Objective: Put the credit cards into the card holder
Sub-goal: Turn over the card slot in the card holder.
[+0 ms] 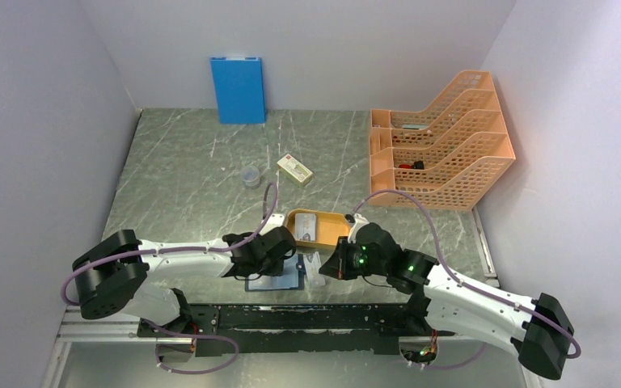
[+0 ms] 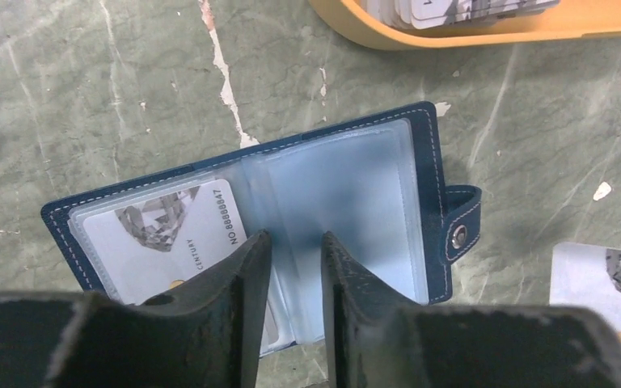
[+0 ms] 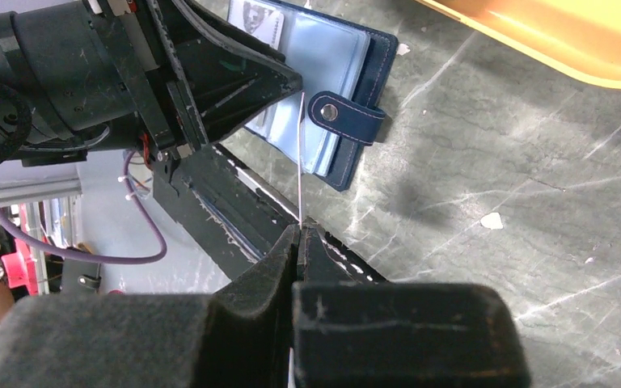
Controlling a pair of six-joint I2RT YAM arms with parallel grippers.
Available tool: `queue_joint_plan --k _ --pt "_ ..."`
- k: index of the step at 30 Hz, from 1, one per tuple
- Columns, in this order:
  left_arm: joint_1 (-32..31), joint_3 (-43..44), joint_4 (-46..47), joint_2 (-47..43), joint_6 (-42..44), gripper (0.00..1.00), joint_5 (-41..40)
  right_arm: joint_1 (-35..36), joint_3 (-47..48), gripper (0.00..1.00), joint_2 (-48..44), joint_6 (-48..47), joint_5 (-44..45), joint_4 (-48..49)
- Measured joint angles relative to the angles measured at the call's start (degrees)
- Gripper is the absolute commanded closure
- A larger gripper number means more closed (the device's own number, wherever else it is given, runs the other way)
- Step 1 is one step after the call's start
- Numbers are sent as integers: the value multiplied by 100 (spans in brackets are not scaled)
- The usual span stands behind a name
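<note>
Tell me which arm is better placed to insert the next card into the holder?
Right: its fingers are shut on a card, edge pointing at the open card holder. The left fingers, over it, carry no card.

Fingers of the right gripper (image 3: 299, 230) pinch an edge-on credit card (image 3: 300, 162) near the open card holder (image 3: 323, 56).

Soft, even overhead light, faint shadows on the worktop (image 1: 194, 186). In the wrist views the left hand (image 2: 295, 240) and right hand (image 3: 299, 232) sit dark and blurred up close; the orange tray (image 3: 574, 40) glares brightly at the edge.
</note>
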Motion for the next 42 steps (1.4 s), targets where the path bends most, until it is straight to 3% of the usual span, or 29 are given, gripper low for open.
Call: queue_joint_plan --k 10,25,42 --pt "-2 -44 -55 -15 -153 95 -184 20 0 100 221 -13 -186 70" --pt "-4 -164 2 -127 -310 95 -240 118 -11 100 992 175 -820 710" --pt "-4 -175 7 -131 -328 95 -247 133 -87 100 1438 372 -944 1040"
